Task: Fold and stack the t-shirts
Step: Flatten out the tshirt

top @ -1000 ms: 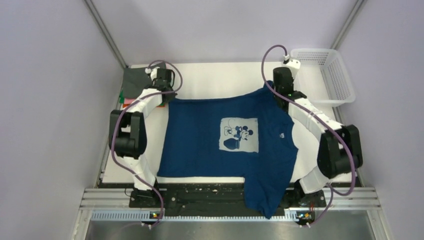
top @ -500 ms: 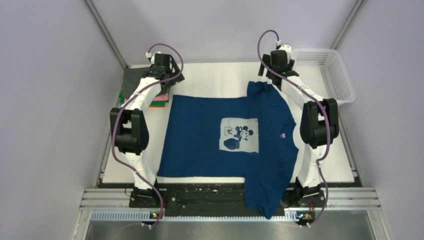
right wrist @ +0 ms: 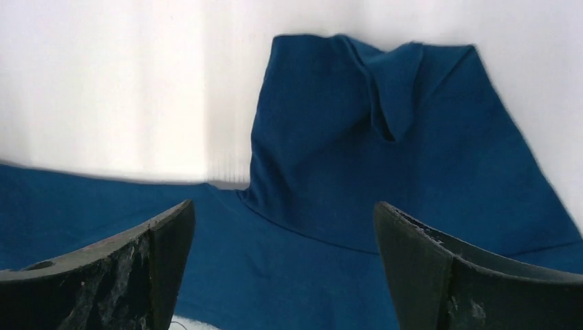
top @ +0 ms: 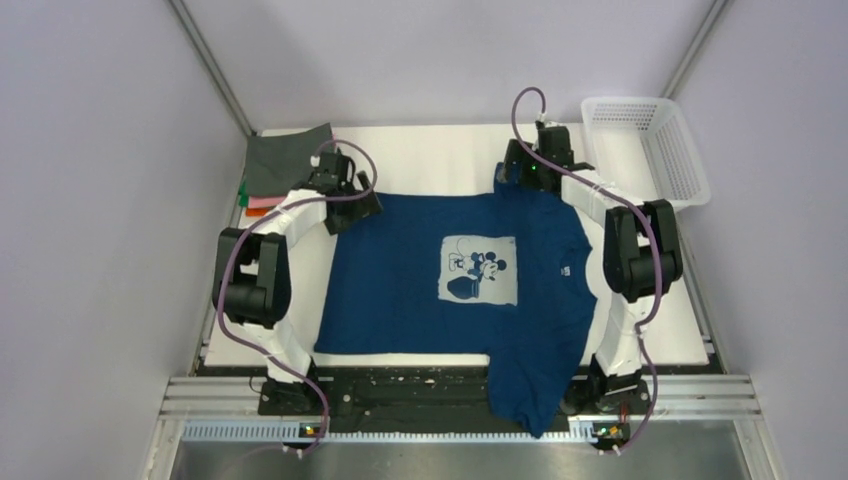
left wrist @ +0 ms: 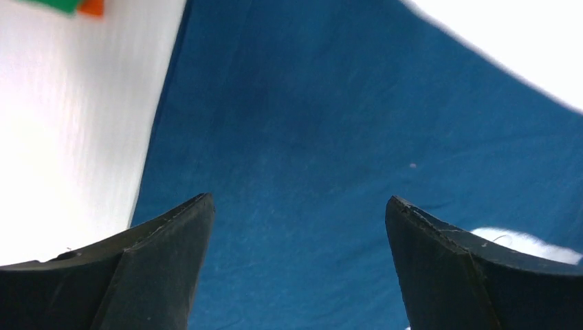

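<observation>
large navy blue cloth t-shirt (top: 400, 270) long axis left-right | far sleeve (right wrist: 357, 137) rumpled just ahead of right gripper (right wrist: 283, 204) | left gripper (left wrist: 297, 199) over far hem | both jaws apart, empty

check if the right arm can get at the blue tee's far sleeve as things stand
Probably yes: the right end effector hangs open just above the far sleeve, which lies rumpled on the table with nothing between them.
</observation>
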`<action>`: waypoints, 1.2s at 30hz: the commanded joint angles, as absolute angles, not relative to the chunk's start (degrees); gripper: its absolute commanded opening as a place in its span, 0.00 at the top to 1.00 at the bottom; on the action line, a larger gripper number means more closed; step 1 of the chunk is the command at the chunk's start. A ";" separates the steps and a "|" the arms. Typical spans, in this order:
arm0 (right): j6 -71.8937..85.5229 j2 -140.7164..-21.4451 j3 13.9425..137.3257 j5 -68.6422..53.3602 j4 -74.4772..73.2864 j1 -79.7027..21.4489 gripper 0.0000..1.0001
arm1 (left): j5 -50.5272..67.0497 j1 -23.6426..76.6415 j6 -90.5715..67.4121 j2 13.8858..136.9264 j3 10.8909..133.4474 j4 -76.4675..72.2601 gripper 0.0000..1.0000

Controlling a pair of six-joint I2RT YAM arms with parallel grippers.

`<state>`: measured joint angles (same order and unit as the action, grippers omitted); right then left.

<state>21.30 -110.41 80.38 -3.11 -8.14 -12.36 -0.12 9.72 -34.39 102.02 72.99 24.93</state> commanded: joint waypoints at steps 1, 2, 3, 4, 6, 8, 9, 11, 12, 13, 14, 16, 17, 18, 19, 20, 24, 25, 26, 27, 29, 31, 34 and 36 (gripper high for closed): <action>23.04 -114.70 82.57 -7.05 -2.96 -12.48 0.01 | 3.12 9.84 -34.68 97.12 65.82 20.53 0.01; 23.11 -116.00 83.51 -7.07 -2.12 -12.47 0.01 | 3.05 9.84 -34.83 96.75 64.24 19.75 0.01; 23.33 -117.38 84.98 -6.97 -2.01 -12.48 0.01 | 3.12 9.84 -34.89 96.60 62.96 19.17 0.01; 23.51 -118.60 86.23 -6.95 -1.87 -12.48 0.01 | 3.15 9.84 -34.89 96.61 62.08 18.74 0.01; 24.25 -120.88 88.70 -5.50 -1.55 -12.45 0.02 | 3.64 9.84 -34.63 97.37 61.56 18.79 0.01; 24.34 -123.04 91.11 -2.79 -0.53 -12.48 0.02 | 3.21 9.84 -34.54 98.69 62.19 19.99 0.01; 23.95 -124.36 92.73 0.12 -0.51 -12.46 0.02 | 2.91 9.84 -34.42 99.25 62.55 20.47 0.01; 22.59 -127.29 97.69 5.35 -0.53 -12.47 0.02 | 2.19 9.84 -34.37 100.16 62.91 21.05 0.01; 21.22 -129.38 100.82 7.10 -0.62 -12.48 0.01 | 1.94 9.84 -34.29 100.45 63.07 21.21 0.01; 19.86 -132.56 104.79 8.49 -1.56 -12.37 0.01 | 1.58 9.84 -34.28 100.61 63.13 21.37 0.01; 18.57 -134.89 109.06 9.04 -3.55 -12.32 0.01 | 1.05 9.84 -34.28 100.64 63.14 21.50 0.01; 16.55 -139.01 117.78 8.75 -7.40 -12.22 0.01 | 0.54 9.84 -34.23 100.60 63.18 21.83 0.01; 15.64 -140.50 121.05 8.32 -8.86 -12.17 0.01 | -1.34 9.84 -34.27 100.58 63.23 22.29 0.01; 15.01 -141.28 123.59 8.01 -10.56 -12.17 0.01 | -1.93 9.84 -34.25 100.55 63.30 22.58 0.01; 14.70 -141.38 125.61 8.08 -12.44 -12.20 0.01 | -2.13 9.84 -34.27 100.40 63.48 22.83 0.01; 14.69 -140.57 125.51 8.04 -13.67 -12.21 0.01 | -2.08 9.84 -34.28 100.18 63.47 22.85 0.01; 13.73 -132.10 116.79 5.40 -14.06 -12.26 0.01 | -0.82 9.84 -34.23 98.52 63.70 22.46 0.01; 13.52 -129.40 114.09 4.92 -14.06 -12.28 0.01 | -0.54 9.84 -34.23 98.04 63.74 22.55 0.01; 13.43 -126.60 111.01 4.89 -13.83 -12.29 0.01 | -0.33 9.80 -34.33 97.54 63.80 22.53 0.01; 13.59 -123.78 107.68 4.70 -13.63 -12.34 0.01 | -0.33 9.84 -34.46 97.03 63.81 22.55 0.01; 14.11 -117.93 100.34 3.83 -13.31 -12.52 0.01 | 0.96 9.93 -34.69 95.90 63.86 22.55 0.01; 15.40 -111.55 91.53 4.37 -12.96 -13.06 0.01 | 1.39 10.08 -34.78 95.14 64.39 23.34 0.01; 19.90 -101.47 78.75 7.27 -13.21 -14.13 0.01 | -1.58 10.64 -34.09 95.55 67.18 27.04 0.01; 22.55 -96.85 71.16 9.57 -13.38 -15.43 0.02 | -2.39 11.06 -33.51 97.38 70.11 30.24 0.01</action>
<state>17.21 -107.42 81.60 5.74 -13.69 -13.13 -0.03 10.22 -34.50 98.15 64.14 25.76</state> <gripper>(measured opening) 0.985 0.986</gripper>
